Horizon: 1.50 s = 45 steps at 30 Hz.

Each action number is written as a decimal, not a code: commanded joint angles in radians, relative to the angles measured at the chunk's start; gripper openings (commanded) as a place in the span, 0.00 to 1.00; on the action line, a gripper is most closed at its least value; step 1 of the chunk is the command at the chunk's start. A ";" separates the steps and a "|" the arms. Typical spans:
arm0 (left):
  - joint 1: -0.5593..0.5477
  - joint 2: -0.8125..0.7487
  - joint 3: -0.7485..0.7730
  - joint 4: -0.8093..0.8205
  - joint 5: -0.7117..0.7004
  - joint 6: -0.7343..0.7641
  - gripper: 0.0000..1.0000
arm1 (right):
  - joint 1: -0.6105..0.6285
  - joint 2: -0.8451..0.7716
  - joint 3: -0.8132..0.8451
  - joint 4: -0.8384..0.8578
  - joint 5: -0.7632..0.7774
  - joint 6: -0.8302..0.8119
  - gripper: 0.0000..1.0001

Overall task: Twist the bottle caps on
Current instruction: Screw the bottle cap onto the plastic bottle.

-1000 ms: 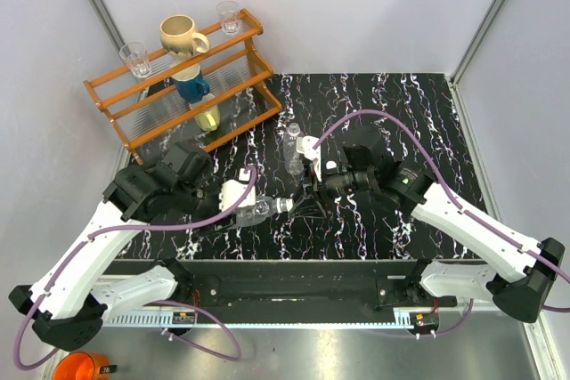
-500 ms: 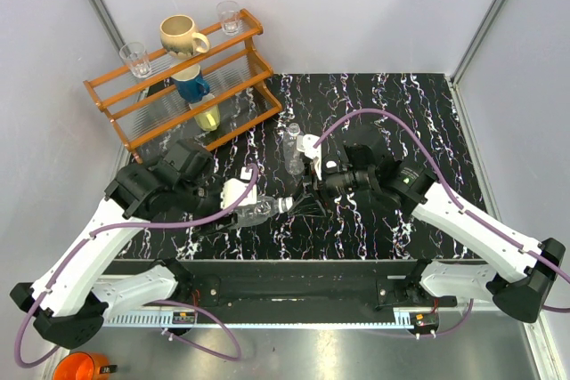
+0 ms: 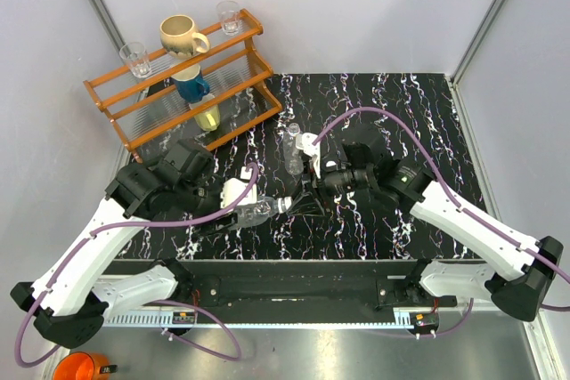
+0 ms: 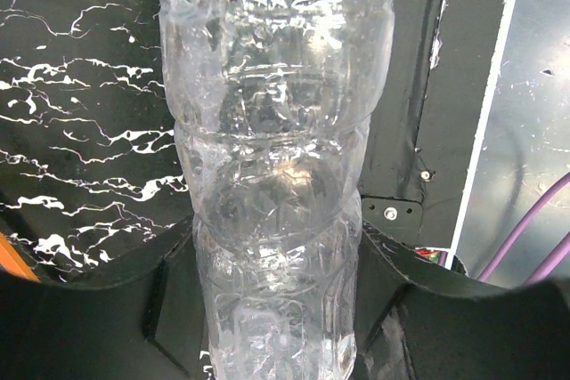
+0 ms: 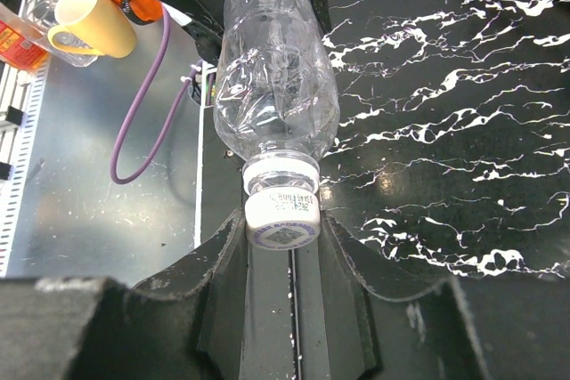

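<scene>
While the left claw (image 4: 276, 304) clamped the level bottle (image 4: 272, 131), its cap (image 5: 282, 218) pointed into the right claw (image 5: 283, 239), which gripped it.

Bright, even light; soft shadows

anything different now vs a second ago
Only the right arm moved: its elbow and purple cable edged slightly left. Nothing was grasped or released. The right gripper stays closed on the cap, the left gripper keeps holding the bottle, and the second bottle stands unmoved.
</scene>
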 commanded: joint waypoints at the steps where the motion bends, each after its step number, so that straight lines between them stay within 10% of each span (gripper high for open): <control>1: -0.003 0.001 0.040 0.055 0.044 -0.018 0.33 | -0.004 0.022 0.032 0.069 -0.040 0.035 0.07; 45: -0.048 -0.015 0.082 0.147 -0.101 0.005 0.28 | -0.009 0.099 -0.108 0.582 -0.287 0.635 0.06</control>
